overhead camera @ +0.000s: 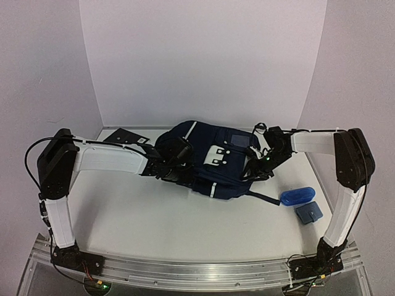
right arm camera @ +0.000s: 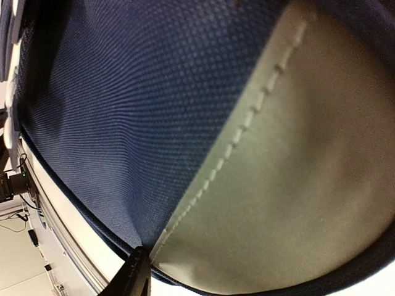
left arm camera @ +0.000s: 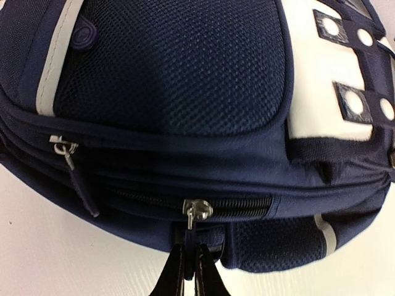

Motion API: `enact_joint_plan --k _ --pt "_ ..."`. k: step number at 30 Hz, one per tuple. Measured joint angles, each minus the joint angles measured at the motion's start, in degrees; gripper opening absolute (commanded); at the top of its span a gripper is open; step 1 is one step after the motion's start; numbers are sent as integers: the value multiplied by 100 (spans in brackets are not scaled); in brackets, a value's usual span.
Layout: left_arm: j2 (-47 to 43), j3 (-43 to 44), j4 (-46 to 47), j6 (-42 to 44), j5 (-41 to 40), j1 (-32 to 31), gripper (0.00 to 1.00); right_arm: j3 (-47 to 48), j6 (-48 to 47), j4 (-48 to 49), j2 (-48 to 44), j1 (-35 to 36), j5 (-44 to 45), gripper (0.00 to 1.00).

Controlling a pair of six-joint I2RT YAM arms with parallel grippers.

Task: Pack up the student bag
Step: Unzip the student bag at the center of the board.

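So the student bag (overhead camera: 207,157) is lying flat in the middle of the tabletop (overhead camera: 154,216), sandwiched between my two arms. My left gripper (left arm camera: 188,268) is right up against the bag's left edge and pinched tight on the zipper pull (left arm camera: 194,214), which hangs straight down into the tips. The zipper track (left arm camera: 237,203) runs sideways across that view, along the bag's edge, so I reckon any tug has to follow that line rather than go away from the bag.

My right gripper (overhead camera: 256,165) is pressed in on the opposite side. Its camera is filled with navy fabric and a white panel (right arm camera: 296,185), with just one fingertip (right arm camera: 133,277) showing, so I can't tell if it's gripping anything. I also can't make out which way the zip opens. The small blue pouch (overhead camera: 297,195) sits off to the right, well apart.
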Motion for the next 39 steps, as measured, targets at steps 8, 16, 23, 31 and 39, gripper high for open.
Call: enact_joint_plan --k 8,16,23,31,39 --pt "-831 -912 207 153 79 43 0 546 -222 -211 367 -228 159 26" --pt "-1418 -1499 210 338 646 348 0 1574 -488 -136 909 -657 672 42" --pt "-1150 -1407 666 357 1508 314 0 1701 -500 -159 692 -762 599 74" --pt "-626 -814 974 425 2028 38 0 271 -532 -634 -488 -525 44 85" --pt "-179 -361 1052 592 2239 -308 0 276 -604 -920 50 -521 -259 80"
